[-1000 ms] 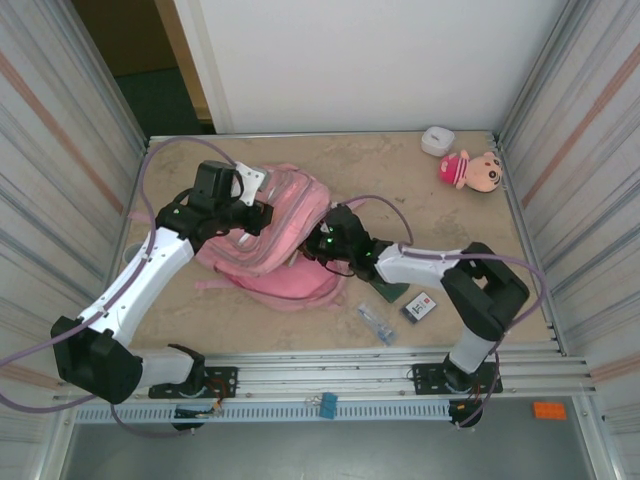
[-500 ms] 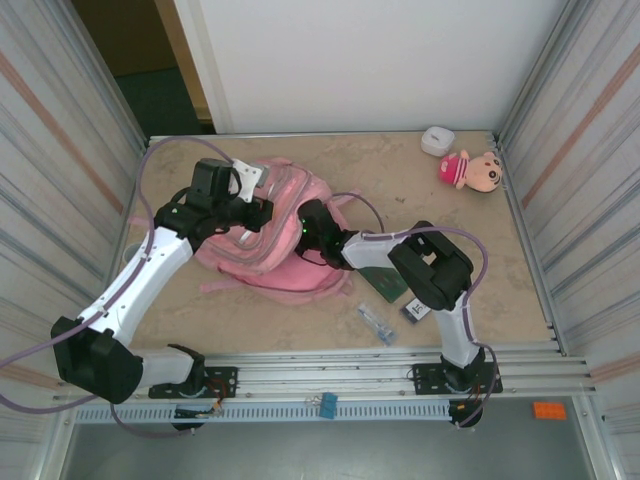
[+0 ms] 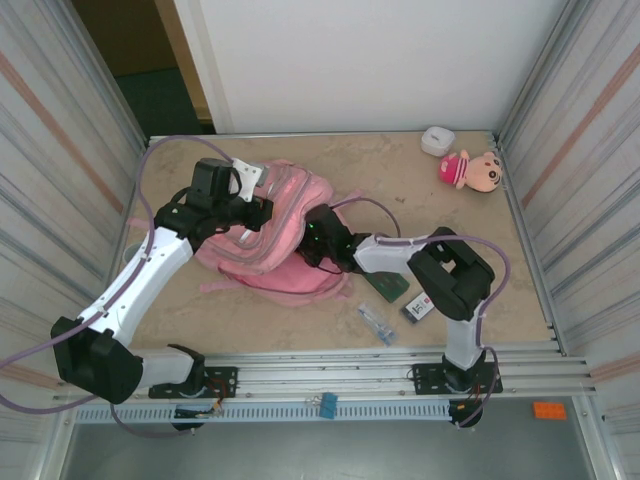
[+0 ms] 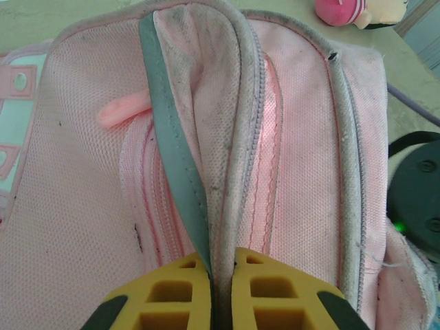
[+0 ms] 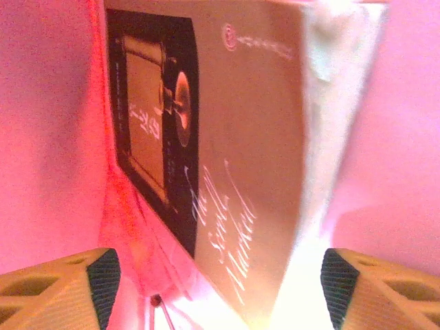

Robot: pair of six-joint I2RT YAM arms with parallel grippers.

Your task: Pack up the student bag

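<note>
The student bag [image 3: 270,235] lies on the desk [image 3: 250,320], left of the middle and nearer the far edge, with a strap trailing toward the near edge. The left pincer [image 3: 248,208] sits over the bag's far-left part. In the left wrist view its yellow fingers [image 4: 179,292] are pressed together on the bag's grey-trimmed rim [image 4: 175,151], which runs up between them. The right pincer [image 3: 314,240] reaches into the bag's right side. In its wrist view the fingers [image 5: 82,278] stand wide apart with pink fabric on both sides, and a tan packet [image 5: 234,137] with a black panel stands ahead of them, touched by neither finger.

Right of the bag, by the right arm, lie a green flat item [image 3: 388,285], a small dark card pack [image 3: 420,307] and a clear packet [image 3: 377,323] toward the near edge. A plush doll [image 3: 470,170] and a small white case [image 3: 437,140] sit at the far right corner.
</note>
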